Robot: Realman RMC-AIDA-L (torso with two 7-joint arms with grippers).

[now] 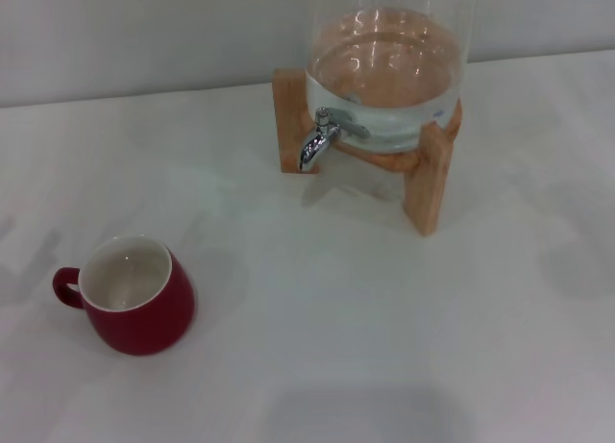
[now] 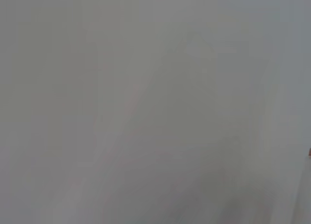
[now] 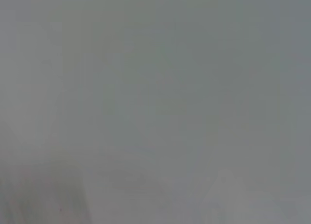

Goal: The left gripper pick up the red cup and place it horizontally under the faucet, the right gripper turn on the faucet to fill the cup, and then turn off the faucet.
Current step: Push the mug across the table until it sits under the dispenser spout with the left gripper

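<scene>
Red cup point(image 1: 135, 297), the only one we counted, stood upright on the white worktop point(image 1: 336, 318) toward our left, handle pointing left, well apart from the single faucet point(image 1: 322, 138) on the glass dispenser point(image 1: 389, 68) in its wooden stand point(image 1: 428, 179). Only our head view showed these; both wrist views gave blank grey. Neither gripper appeared, so their jaws could not be judged.

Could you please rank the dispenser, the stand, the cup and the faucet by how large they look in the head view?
1. Dispenser, though cut off at the top.
2. Stand, partly hidden.
3. Cup, nearer the camera.
4. Faucet, clearly smallest.
</scene>
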